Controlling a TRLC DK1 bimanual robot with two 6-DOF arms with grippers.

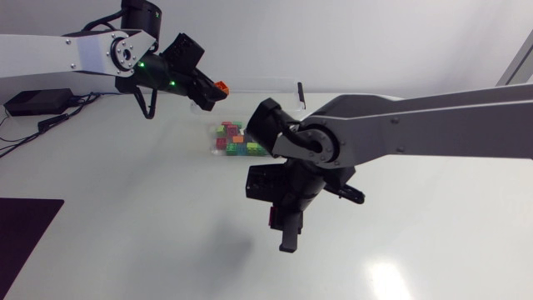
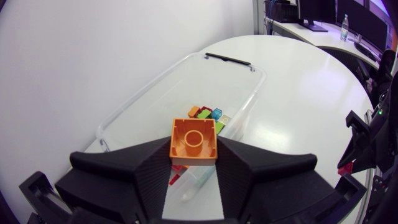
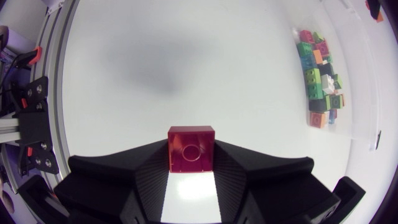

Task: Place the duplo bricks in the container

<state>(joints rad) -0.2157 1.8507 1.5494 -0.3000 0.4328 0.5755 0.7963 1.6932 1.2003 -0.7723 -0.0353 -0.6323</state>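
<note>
Two bricks are in the air right now. My left gripper (image 2: pixel 194 155) is clamped on an orange duplo brick (image 2: pixel 194 142), a square two-by-two, with a wedge finger on each side and the hollow underside and its round tube facing the wrist camera. The clear plastic container (image 2: pixel 143 99) sits at the middle of the table's (image 1: pixel 125 208) far edge. It lies ahead of and below that gripper, and its long axis runs straight away from the fingers toward a black handle (image 2: pixel 229 60) on the far short wall. The walls are thin and see-through with rounded corners, and the rim is hard to pick out against the white top. The loose bricks (image 2: pixel 208 115) already inside, in red, green, orange and pale blue, are heaped at the end nearest this gripper.

I reckon the orange brick hangs about over the near rim. I can't settle from either view whether it is fully inside the opening or a touch short, so I'd want it a little further along that long axis before letting go.

My right gripper (image 3: pixel 191 165) is closed on a dark red brick (image 3: pixel 191 149) of the same square shape, hollow side also toward its camera, glossy hard plastic. It hangs over bare table toward the near edge, well apart from the container, which lies off to one side of it and farther across the table.

So the left arm is plainly the nearer one and should go first. The right has a long carry toward the far edge, and the two arms would crowd each other over the tub if they went in together.
</note>
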